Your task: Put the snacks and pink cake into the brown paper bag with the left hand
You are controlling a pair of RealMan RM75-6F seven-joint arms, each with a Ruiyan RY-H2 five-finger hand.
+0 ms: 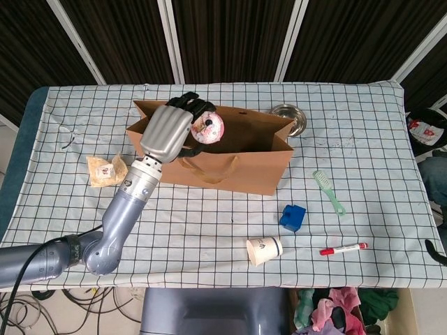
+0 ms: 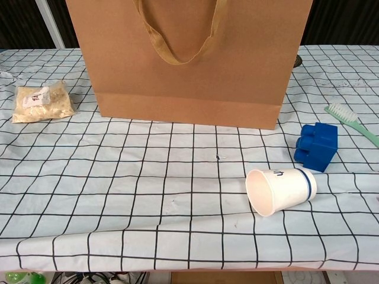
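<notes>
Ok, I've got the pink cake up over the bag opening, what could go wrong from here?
1. The left hand holds the pink cake over the middle of the brown paper bag's opening, but a release could still catch the rim and spill outside.
2. The forearm hangs over the bag's front wall; lowering it might crush or tip the bag.
3. The snack packet lies beside the bag's left end; a tipped bag could land on it.

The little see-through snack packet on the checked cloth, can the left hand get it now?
Probably not yet: the left hand is holding the round pink cake over the brown paper bag. The snack packet lies uncovered beside the bag.
</notes>
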